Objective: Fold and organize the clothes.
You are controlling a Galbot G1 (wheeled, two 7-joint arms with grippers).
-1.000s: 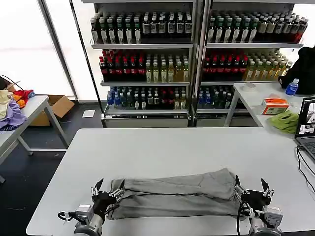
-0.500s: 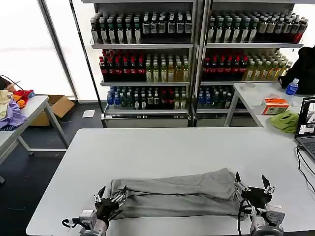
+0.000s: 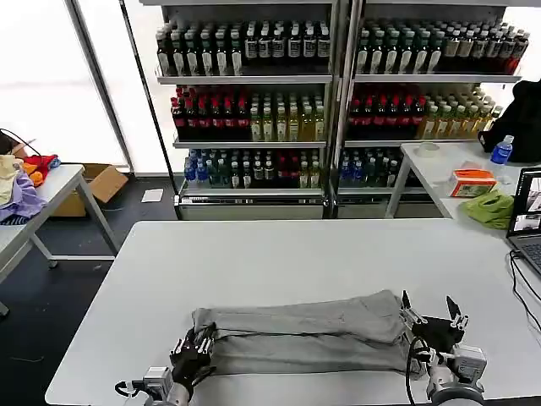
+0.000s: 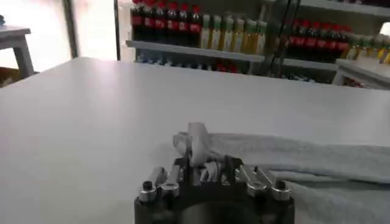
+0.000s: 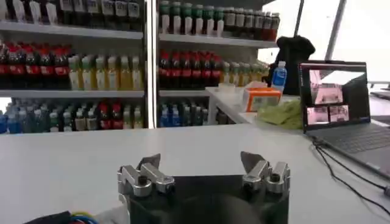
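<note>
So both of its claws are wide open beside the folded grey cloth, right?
Not both. The right gripper is open at the cloth's end, but the left gripper is shut on a pinch of the cloth, as the left wrist view shows.

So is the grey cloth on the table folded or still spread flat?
Folded: the grey cloth lies as a long narrow band with layered lengthwise creases. The left end effector pinches its end; the right end effector stands open.
</note>
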